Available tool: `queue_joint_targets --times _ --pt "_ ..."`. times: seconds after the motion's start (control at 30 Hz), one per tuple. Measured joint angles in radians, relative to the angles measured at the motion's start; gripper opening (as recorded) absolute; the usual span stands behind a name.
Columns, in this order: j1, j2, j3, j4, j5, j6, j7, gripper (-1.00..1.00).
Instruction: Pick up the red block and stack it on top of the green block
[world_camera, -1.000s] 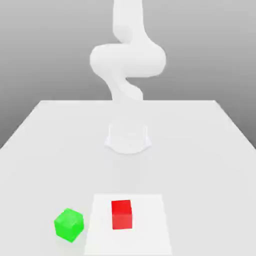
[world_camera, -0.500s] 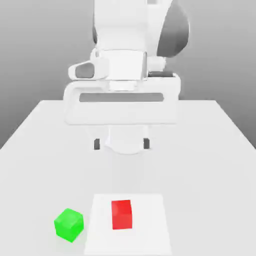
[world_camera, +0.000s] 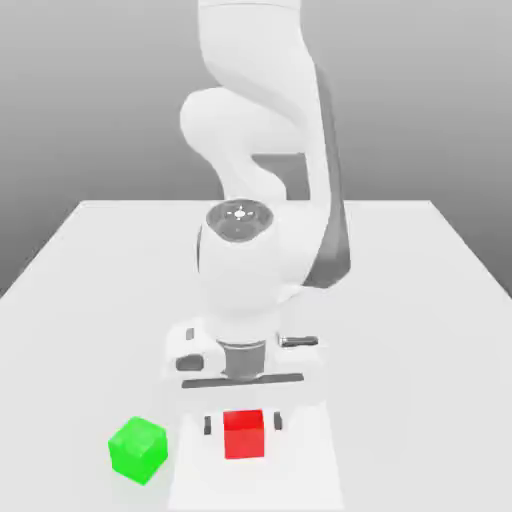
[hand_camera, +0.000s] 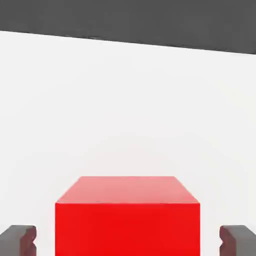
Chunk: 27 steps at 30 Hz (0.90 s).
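Two blocks on the table (world_camera: 440, 260): one red block (world_camera: 243, 436), one green block (world_camera: 137, 449). One white arm (world_camera: 262, 150), one gripper (world_camera: 243, 425) carrying two dark fingers (hand_camera: 18, 238).

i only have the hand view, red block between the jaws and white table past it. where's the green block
Observer: The green block sits on the table, off to the exterior view's left of the red block.
Operator: touching the red one?
Observer: No, they are apart, with bare surface between them.
Operator: anything under the red block?
Observer: It rests on a lighter square patch; the green block lies just off that patch's edge.
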Motion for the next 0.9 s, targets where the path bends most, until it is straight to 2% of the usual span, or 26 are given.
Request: queue_joint_targets --times 0.13,0.33,0.6,0.77,0.8,0.9 --pt "-0.002 0.002 0.001 0.0 -0.002 0.001 0.002 -1.0" --pt "0.003 -0.187 -0.015 -0.025 -0.024 -0.161 0.024 -1.0" --pt "-0.173 -0.22 -0.115 0.094 -0.018 -0.314 0.336 -1.0" --pt "-0.196 -0.074 -0.094 0.117 0.029 -0.192 0.344 -1.0" --pt "-0.2 -0.048 -0.089 0.118 0.037 -0.168 0.338 1.0" --pt "-0.2 -0.048 -0.089 0.118 0.037 -0.168 0.338 1.0"
